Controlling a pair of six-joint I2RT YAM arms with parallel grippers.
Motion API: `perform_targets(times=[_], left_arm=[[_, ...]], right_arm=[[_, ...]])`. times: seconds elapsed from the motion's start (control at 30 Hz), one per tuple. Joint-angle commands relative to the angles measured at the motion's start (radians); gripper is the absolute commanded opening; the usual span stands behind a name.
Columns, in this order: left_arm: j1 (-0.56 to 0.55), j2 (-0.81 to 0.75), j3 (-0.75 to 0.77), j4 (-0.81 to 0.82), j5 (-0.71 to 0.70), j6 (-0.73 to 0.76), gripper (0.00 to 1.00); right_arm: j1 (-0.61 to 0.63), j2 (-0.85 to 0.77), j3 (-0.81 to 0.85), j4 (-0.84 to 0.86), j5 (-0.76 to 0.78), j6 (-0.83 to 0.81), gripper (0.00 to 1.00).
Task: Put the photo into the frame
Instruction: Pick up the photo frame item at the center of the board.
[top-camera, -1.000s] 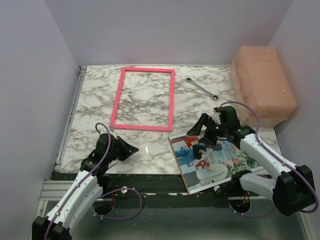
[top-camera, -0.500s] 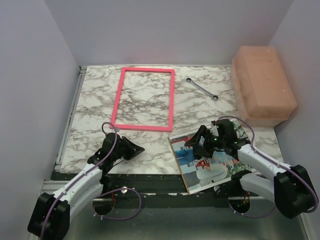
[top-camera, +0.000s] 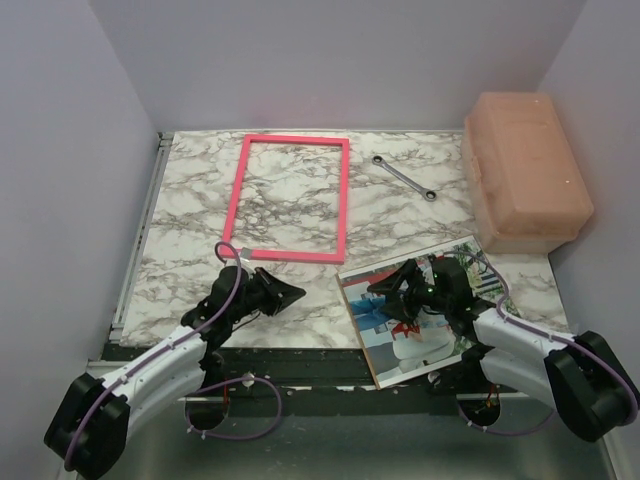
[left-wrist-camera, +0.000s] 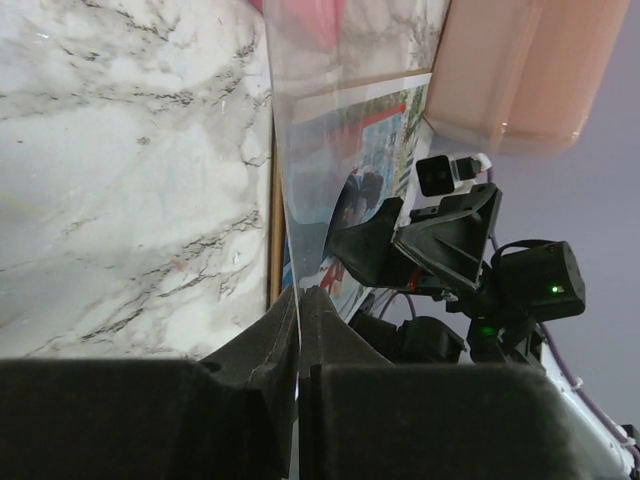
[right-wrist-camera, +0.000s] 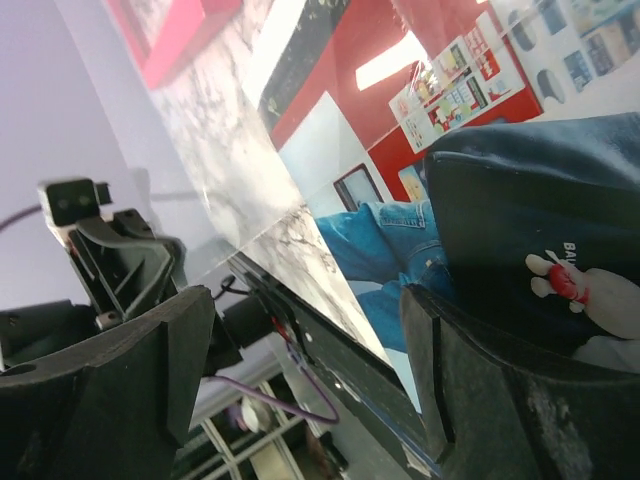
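Right pincer (top-camera: 393, 296): fingers apart, set low over the photo (top-camera: 405, 350). The wrist view shows print between the two fingers. Contact with the paper cannot be confirmed.

Left pincer (top-camera: 292, 293): fingers pressed together. A clear sheet (left-wrist-camera: 305, 70) runs up to the seam between them. Whether it is nipped there cannot be told.

Photo: face up, directly beneath the right pincer, and to the right of the left pincer. Its near side hangs past the table (top-camera: 190, 200) edge.

Frame (top-camera: 285, 256): pink face up, empty. It lies ahead and to the left of the right pincer, well apart from it. Its near rail is just ahead of the left pincer.

Governing relation: the right arm is plainly the nearer to the photo. The photo's long axis runs roughly across the arms, slightly skewed. The frame's long axis runs away from them (a mismatch of about a quarter turn).

Judgement: the photo will need lifting, turning and carrying forward-left before it can seat. The overhanging edge looks the likeliest place to get a hold.
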Motion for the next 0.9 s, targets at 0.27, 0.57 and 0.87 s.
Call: perform_targets(times=[0.27, 0.57, 0.87], left_arm=[[-0.077, -0.021, -0.015, 0.116, -0.07, -0.109, 0.08], [-0.091, 0.023, -0.015, 0.184, -0.062, -0.143, 0.08], [-0.093, 0.026, -0.04, 0.223, -0.059, -0.172, 0.08]], right_arm=[[0.007, -0.103, -0.102, 0.198, 0.146, 0.176, 0.75], [0.013, -0.04, -0.107, 0.252, 0.163, 0.218, 0.69], [0.025, 0.131, -0.085, 0.396, 0.177, 0.239, 0.64]])
